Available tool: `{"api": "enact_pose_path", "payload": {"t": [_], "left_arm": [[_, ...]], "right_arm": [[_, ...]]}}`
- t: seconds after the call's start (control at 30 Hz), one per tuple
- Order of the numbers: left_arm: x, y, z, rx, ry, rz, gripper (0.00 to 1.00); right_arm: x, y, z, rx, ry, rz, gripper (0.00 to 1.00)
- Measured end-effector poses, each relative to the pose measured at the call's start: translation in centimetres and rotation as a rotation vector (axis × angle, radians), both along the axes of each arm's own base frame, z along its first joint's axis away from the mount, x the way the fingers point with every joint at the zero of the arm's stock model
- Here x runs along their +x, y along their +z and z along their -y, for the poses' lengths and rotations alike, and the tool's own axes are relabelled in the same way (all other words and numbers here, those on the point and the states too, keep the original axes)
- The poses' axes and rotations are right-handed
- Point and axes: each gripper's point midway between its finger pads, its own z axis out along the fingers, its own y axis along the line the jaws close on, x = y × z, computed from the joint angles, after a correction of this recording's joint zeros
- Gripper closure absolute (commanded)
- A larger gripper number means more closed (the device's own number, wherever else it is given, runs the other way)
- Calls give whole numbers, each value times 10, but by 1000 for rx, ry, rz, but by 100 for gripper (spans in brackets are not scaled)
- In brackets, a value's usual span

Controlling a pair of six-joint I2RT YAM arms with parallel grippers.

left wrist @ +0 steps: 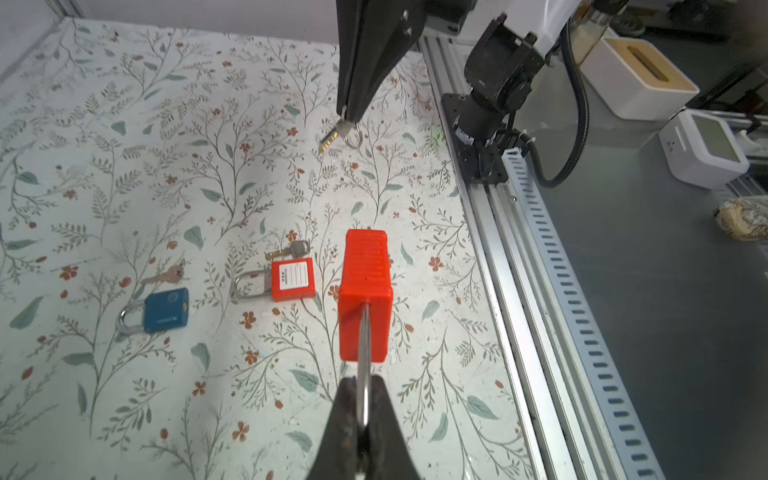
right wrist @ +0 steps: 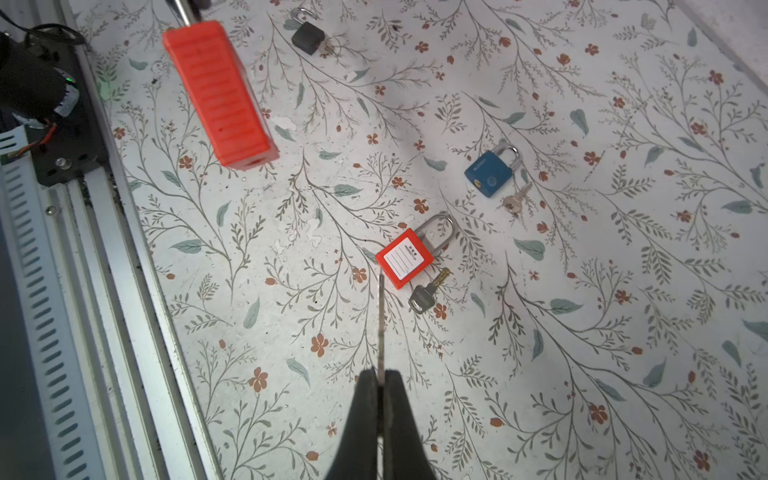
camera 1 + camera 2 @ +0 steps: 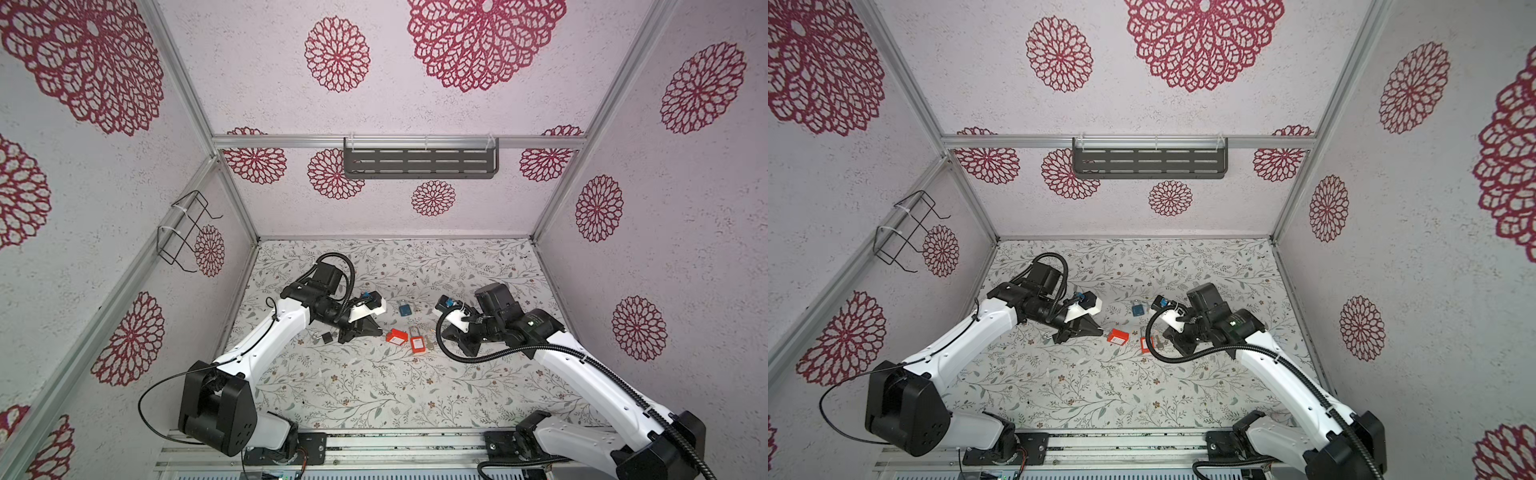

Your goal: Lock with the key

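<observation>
L gripper [image 1: 362,386] is clamped tight on the shackle of a labelled red lock [image 1: 365,299]. The body hangs clear of the table [image 1: 124,166], just beside another labelled red lock [image 1: 293,279], which lies flat. R gripper [image 2: 381,374] is pinched shut on a key [image 1: 332,139] by its head, blade sticking out fwd, ring dangling. The key is up in the air on the other side of the loose red lock, so in both top views that lock sits roughly btwn the two tools.

Progress, as I judge it: pickup of lock and key looks done. The key isn't in the keyhole yet; key and held lock are apart w/ a clear gap. Left to do:
- line the blade up w/ the keyhole end, which faces the R arm in the right wrist view
- push in
- turn

Can't tell if the shackle is pressed home, since it's seen edge-on.

Other stuff lying loose:
- spare key [image 1: 291,248], just beside the loose red lock
- blue lock [image 1: 166,310] w/ a loose key [image 1: 164,274], near the loose red lock
- small black lock [image 2: 307,37], well apart from the loose red lock, past the held one
</observation>
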Motion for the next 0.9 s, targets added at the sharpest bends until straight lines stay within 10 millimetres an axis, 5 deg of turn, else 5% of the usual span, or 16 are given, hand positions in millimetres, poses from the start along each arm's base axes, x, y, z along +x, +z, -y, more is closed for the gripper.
{"api": "enact_pose_path", "payload": {"t": [0.63, 0.9], "left_arm": [[-1, -85, -13, 506, -104, -113, 100], [11, -99, -10, 614, -108, -105, 100]], "right_arm": [[4, -21, 3, 121, -221, -4, 100], [-1, -36, 3, 121, -235, -34, 100]]}}
